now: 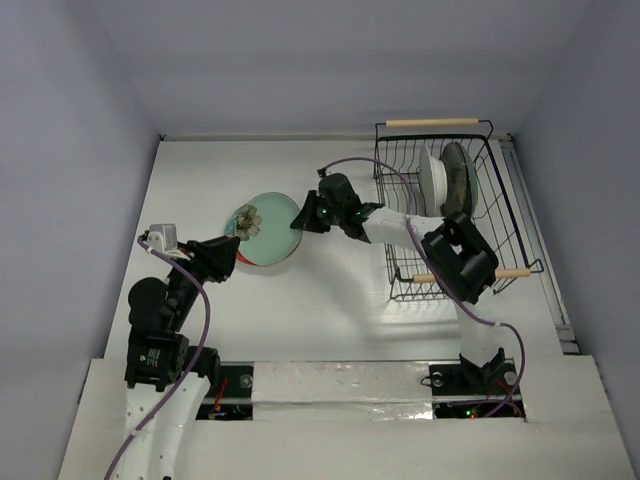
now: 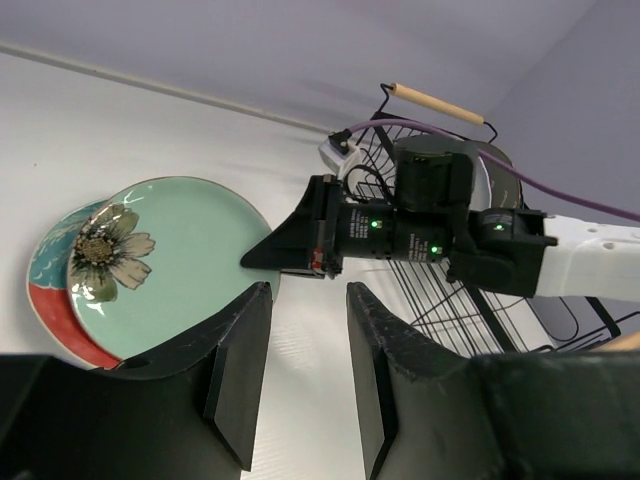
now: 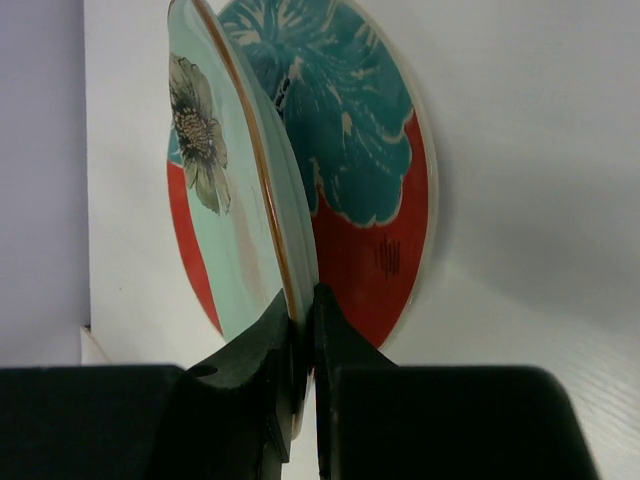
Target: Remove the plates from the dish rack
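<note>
1. My left gripper (image 2: 308,295) sits just beside the plates with its jaws fairly wide apart, holding nothing.
2. Left of centre on the table (image 1: 330,300), a pale green plate (image 1: 272,222) with a grey flower overlaps a red plate (image 3: 375,220) with a teal blossom. The right wrist view shows the green one tilted up off the red; from above they look flat.
3. My right gripper (image 3: 303,300) is clamped on the green plate's rim.
4. In the dish rack (image 1: 432,122), far right, a white plate (image 1: 431,178) and a grey plate (image 1: 459,172) stand on edge; I cannot make out any pattern on them.

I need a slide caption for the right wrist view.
Right gripper holding the mint-green plate by its rim, red plate behind.
</note>
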Action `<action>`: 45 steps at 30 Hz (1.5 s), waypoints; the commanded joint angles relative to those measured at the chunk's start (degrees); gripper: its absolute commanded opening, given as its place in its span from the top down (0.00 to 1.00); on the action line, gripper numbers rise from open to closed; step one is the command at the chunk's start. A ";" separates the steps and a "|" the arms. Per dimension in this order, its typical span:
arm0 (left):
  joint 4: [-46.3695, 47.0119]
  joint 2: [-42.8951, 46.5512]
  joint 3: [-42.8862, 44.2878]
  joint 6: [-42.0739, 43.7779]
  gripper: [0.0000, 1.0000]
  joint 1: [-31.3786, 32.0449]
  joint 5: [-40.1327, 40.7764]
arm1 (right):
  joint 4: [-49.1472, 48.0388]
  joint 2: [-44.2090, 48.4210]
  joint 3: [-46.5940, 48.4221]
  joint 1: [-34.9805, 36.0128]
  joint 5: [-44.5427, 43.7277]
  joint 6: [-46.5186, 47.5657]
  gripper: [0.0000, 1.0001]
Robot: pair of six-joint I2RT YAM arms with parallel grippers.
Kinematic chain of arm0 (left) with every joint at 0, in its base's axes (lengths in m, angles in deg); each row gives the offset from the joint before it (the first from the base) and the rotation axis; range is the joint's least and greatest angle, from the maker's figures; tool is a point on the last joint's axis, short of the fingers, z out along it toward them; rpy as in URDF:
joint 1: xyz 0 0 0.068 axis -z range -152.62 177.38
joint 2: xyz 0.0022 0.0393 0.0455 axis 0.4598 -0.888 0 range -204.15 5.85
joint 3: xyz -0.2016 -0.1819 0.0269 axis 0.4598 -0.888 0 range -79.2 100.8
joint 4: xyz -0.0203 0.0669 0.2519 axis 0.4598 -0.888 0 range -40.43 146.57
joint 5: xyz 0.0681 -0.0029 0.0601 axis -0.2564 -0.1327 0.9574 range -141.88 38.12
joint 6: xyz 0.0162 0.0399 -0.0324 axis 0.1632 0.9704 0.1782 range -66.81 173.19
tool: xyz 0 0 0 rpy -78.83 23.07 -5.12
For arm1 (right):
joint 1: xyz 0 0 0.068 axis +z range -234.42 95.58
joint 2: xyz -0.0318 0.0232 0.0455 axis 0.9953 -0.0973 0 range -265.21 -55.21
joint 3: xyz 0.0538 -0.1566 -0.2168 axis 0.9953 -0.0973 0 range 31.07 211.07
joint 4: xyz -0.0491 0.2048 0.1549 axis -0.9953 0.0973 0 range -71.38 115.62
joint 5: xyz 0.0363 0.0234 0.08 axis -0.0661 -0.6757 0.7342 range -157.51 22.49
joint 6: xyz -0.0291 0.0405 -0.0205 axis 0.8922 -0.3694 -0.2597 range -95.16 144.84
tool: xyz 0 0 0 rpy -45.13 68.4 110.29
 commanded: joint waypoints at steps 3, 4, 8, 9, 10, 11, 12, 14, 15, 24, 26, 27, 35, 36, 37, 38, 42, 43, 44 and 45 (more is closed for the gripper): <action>2.94 0.10 0.60 0.20 0.67 -0.33 -0.62 | -11.61 -1.14 4.49 1.35 4.73 -4.33 0.89; 2.94 0.10 0.60 0.20 0.67 -0.33 -0.71 | -11.61 -1.49 4.75 1.35 5.25 -4.42 0.86; 2.85 0.28 0.69 0.11 0.67 -0.33 -0.62 | -7.94 -2.55 5.98 1.35 3.95 -2.85 0.72; 2.85 0.37 0.69 0.11 0.67 -0.33 -0.54 | -7.23 -2.11 5.90 1.35 3.42 -2.32 0.69; 2.85 0.37 0.69 0.11 0.67 -0.33 -0.62 | -6.52 -1.93 5.63 1.35 2.02 -1.70 0.65; 2.85 0.37 0.69 0.11 0.67 -0.33 -0.62 | -4.95 -1.67 5.63 1.35 1.31 -0.48 0.63; 2.85 0.37 0.60 0.11 0.67 -0.33 -0.54 | -3.98 -1.23 5.63 1.35 0.61 0.32 0.60; 2.85 0.45 0.60 0.11 0.66 -0.33 -0.62 | -1.26 -0.88 5.98 1.88 -1.41 2.51 0.54; 2.85 0.54 0.60 0.11 0.66 -0.33 -0.54 | -0.29 -0.88 6.16 1.88 -1.85 3.39 0.53; 2.85 0.81 0.60 0.02 0.66 -0.33 -0.45 | 9.12 3.51 4.93 3.02 -11.26 12.36 0.34; 2.94 0.89 0.51 0.02 0.66 -0.33 -0.45 | 9.92 5.00 4.58 3.02 -13.88 13.67 0.28; 2.86 0.89 0.60 0.02 0.66 -0.33 -0.45 | 10.09 5.36 4.49 3.02 -14.34 14.03 0.28; 2.77 0.98 0.69 0.11 0.66 -0.33 -0.36 | 12.29 13.96 2.48 3.02 -21.60 18.33 0.70; 2.77 0.90 0.77 0.11 0.67 -0.33 -0.36 | 12.99 16.06 1.86 3.02 -23.72 20.43 0.92; 2.77 0.98 0.69 0.11 0.69 -0.33 -0.36 | 13.52 20.44 1.42 3.02 -26.53 21.76 1.00; 2.77 0.98 0.60 0.11 0.81 -0.33 -0.36 | 14.48 22.57 0.72 3.02 -31.43 24.64 1.00; 2.77 1.07 0.60 0.02 1.00 -0.33 -0.01 | 16.24 32.06 -0.26 1.54 -38.41 30.20 1.00; 2.51 1.16 0.69 0.02 1.00 -0.33 0.17 | 17.03 33.39 -0.08 -0.04 -39.55 30.90 1.00; 2.50 1.07 0.77 0.02 1.00 -0.33 0.43 | 18.08 35.49 0.27 -1.01 -42.00 31.78 1.00; 2.50 1.16 0.78 0.02 1.00 -0.33 0.34 | 20.36 36.29 0.97 -2.24 -42.81 32.22 1.00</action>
